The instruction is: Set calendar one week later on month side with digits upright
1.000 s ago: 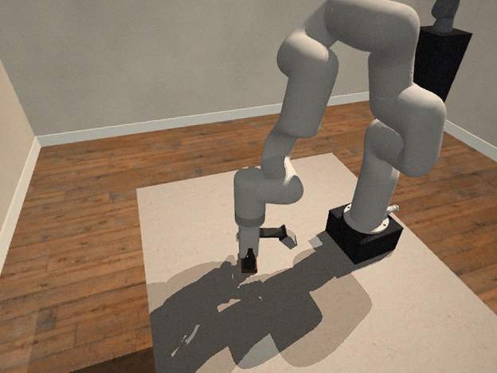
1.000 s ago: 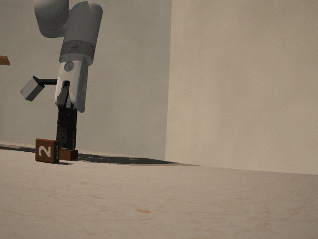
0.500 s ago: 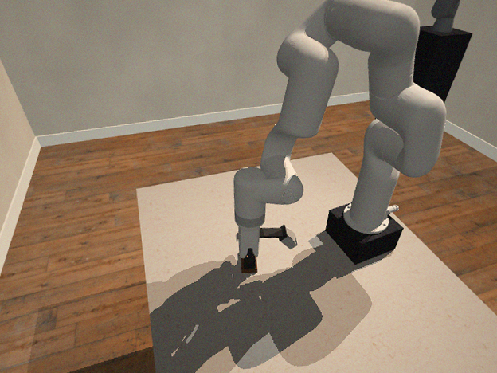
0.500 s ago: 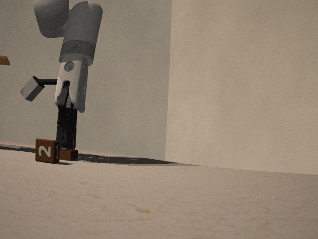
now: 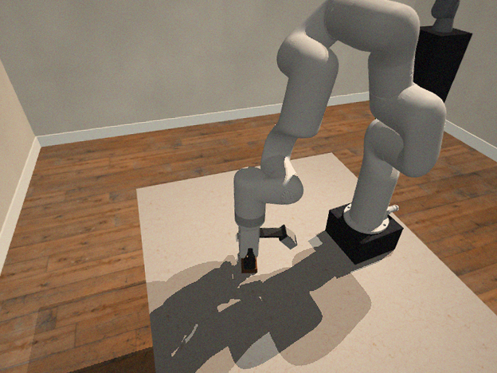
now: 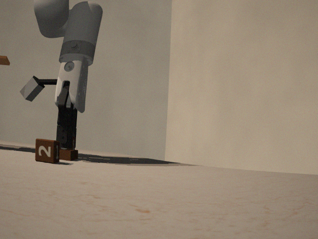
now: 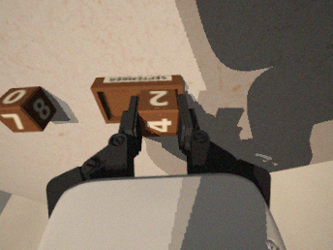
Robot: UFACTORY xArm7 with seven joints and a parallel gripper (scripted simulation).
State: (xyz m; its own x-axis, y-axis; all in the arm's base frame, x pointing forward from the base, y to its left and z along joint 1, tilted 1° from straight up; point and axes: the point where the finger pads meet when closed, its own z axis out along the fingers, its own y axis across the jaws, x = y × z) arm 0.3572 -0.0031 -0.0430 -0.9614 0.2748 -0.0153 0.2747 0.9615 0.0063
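The brown wooden tray [image 7: 112, 87] [image 6: 68, 155] sits on the table, its SEPTEMBER label upside down in the wrist view. My gripper [image 7: 159, 107] [image 6: 66, 148] points down at the tray's right part. It is shut on a brown cube [image 7: 151, 101], one finger on each side. This cube shows a 2 on top and a sideways 4 on the face toward the wrist. The tray's left part holds no cube. The loose cube [image 7: 24, 109] [image 6: 46, 151] lies outside the tray, to its left in the wrist view, showing 0, 8 and apparently 7; the exterior view shows a sideways 2 and a 1.
The pale table top [image 5: 411, 323] carries the arm's black base [image 5: 369, 246] to the right in the top view. A black box [image 5: 439, 62] with a grey arm part stands at the back right. A brown piece [image 6: 3, 60] shows at the exterior view's left edge.
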